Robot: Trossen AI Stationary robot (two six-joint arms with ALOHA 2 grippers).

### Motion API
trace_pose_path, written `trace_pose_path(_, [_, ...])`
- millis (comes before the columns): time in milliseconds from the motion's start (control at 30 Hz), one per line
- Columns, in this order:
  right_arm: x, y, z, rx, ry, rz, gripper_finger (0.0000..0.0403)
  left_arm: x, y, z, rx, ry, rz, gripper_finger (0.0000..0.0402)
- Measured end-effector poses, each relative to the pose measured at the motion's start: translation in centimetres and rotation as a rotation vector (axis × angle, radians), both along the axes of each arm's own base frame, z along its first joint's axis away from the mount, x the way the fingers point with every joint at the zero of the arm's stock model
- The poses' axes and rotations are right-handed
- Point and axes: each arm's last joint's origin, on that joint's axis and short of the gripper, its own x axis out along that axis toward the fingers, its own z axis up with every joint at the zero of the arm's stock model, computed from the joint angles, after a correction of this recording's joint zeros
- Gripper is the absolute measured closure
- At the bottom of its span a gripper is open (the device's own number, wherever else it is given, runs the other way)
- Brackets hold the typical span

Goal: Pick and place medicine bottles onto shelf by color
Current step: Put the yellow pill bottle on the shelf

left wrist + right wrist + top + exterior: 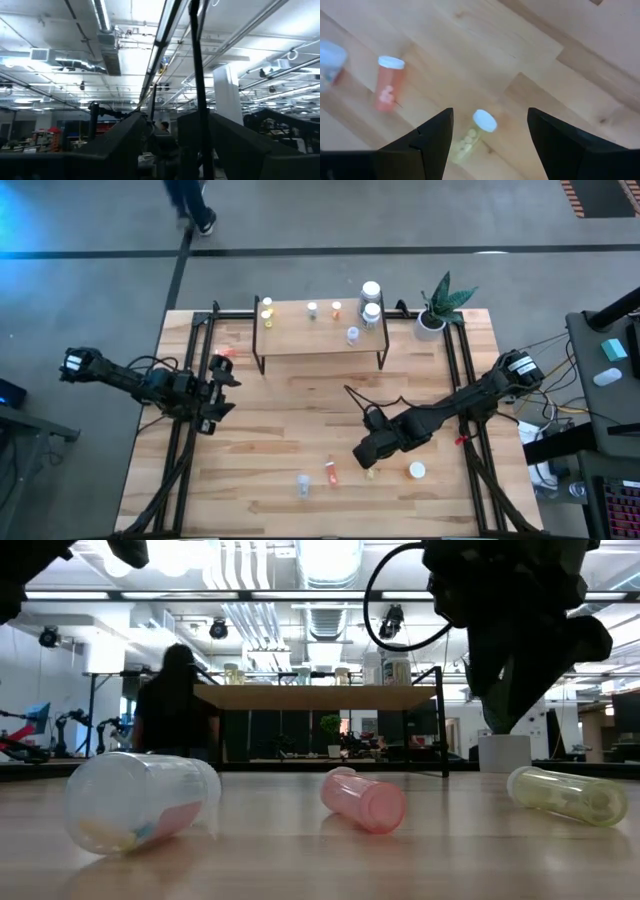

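Wooden planks make up the tabletop, with the two dark arms reaching in from either side. Toward its far edge stands the shelf, a light board on black legs, carrying two larger white-capped bottles at its right end and several small vials, yellow, white and orange; one more small bottle sits near the shelf's front edge. A potted plant stands just beside the shelf on the right.

Left gripper waits near the table's left edge, its fingers spread apart and holding nothing.

Right gripper hangs above the near part of the table, fingers wide apart and empty, directly over a yellow bottle lying on its side with its white cap between the two fingers in the right wrist view. Near it lies an orange bottle, then a clear bottle further left, and a white cap-up bottle to the right
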Motion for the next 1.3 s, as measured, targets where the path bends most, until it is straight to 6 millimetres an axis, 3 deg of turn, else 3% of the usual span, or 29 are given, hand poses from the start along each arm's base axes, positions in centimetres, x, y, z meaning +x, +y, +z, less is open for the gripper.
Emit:
trace_pose_path(500, [0.3, 0.6, 0.4, 0.046, -0.038, -0.156, 0.0158, -0.9, -0.2, 0.0, 0.082, -0.062, -0.124, 0.0185])
trace_pose_path(1167, [0.2, 0.8, 0.4, 0.013, -0.051, -0.140, 0.0158, -0.9, -0.2, -0.1, 0.097, -0.066, -0.115, 0.0185])
trace_pose_path(1300, [0.2, 0.8, 0.4, 0.014, -0.052, -0.142, 0.0142, -0.8, -0.3, -0.2, 0.098, -0.055, -0.116, 0.0185])
